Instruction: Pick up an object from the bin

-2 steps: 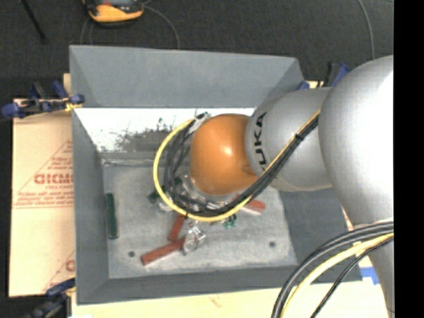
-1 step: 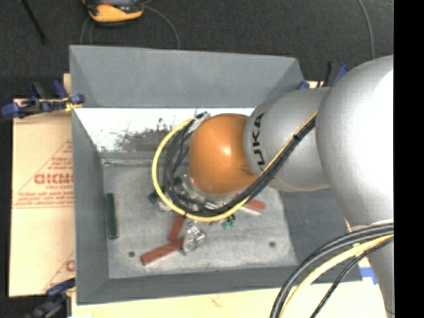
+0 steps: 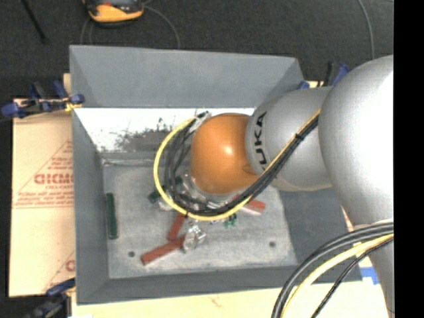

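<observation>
My gripper (image 3: pixel 193 238) reaches down under the orange wrist cover to the bin floor, a little left of the middle. Its silvery tip sits at the right end of a reddish-brown stick (image 3: pixel 161 252) that lies slanted toward the front left. A second reddish-brown stick (image 3: pixel 177 226) lies just above and left of the tip, partly under the cables. A small green piece (image 3: pixel 230 222) lies to the right of the tip. Whether anything is gripped is hidden.
A dark green bar (image 3: pixel 111 215) lies upright along the bin's left side, well away from the gripper. Another reddish piece (image 3: pixel 256 207) pokes out from under the arm at the right. The arm and its cables cover the bin's middle and back right.
</observation>
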